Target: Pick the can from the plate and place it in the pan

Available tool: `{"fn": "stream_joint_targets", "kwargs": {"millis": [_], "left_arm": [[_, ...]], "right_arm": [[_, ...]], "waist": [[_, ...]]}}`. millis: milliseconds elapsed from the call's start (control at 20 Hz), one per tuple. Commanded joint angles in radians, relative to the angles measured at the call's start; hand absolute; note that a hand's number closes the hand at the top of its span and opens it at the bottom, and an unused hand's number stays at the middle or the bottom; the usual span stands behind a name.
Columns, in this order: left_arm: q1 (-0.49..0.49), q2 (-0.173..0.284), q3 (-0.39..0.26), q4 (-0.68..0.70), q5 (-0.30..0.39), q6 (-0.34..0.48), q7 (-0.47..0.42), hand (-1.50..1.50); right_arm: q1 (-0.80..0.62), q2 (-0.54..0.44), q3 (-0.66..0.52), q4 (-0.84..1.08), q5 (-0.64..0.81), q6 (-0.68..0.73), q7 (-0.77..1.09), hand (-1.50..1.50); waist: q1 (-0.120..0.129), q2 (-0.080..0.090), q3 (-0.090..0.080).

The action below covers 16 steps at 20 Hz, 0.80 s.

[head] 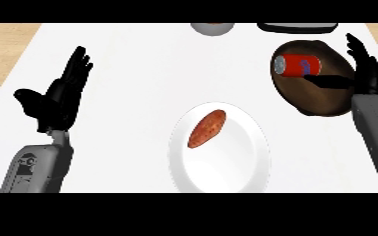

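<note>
A red can (297, 65) with a silver end lies on its side in the dark brown pan (322, 100) at the right. My right hand (361, 70) stands just right of the can, fingers straight and pointing up, its thumb stretched over the pan below the can and not curled round it. The white plate (236, 170) sits in the middle near the front and carries an orange-brown sweet potato (206, 129). My left hand (59, 95) is open at the left, fingers up, resting away from everything.
A grey round object (212, 28) is cut off by the top edge of the picture. A dark flat object (297, 27) lies at the far right. Wooden floor shows beyond the counter's far left corner.
</note>
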Motion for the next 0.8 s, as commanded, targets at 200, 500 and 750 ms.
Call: {"fn": "stream_joint_targets", "kwargs": {"millis": [200, 500, 750], "left_arm": [[0.001, 0.039, 0.046, 0.022, 0.010, -0.014, 0.009, 0.00], [0.072, -0.003, 0.020, -0.028, -0.014, 0.021, 0.012, 0.00], [0.101, -0.002, 0.034, -0.015, -0.019, 0.026, -0.022, 0.00]], "right_arm": [[0.085, -0.048, -0.120, -0.056, -0.193, 0.268, -0.121, -1.50], [0.274, -0.029, -0.108, -0.265, -0.281, 0.476, -0.160, -1.50], [0.474, -0.004, -0.097, -0.504, -0.336, 0.588, -0.132, -1.50]], "waist": [[-0.052, -0.022, -0.004], [-0.077, -0.034, -0.007], [-0.102, -0.040, -0.009]]}}
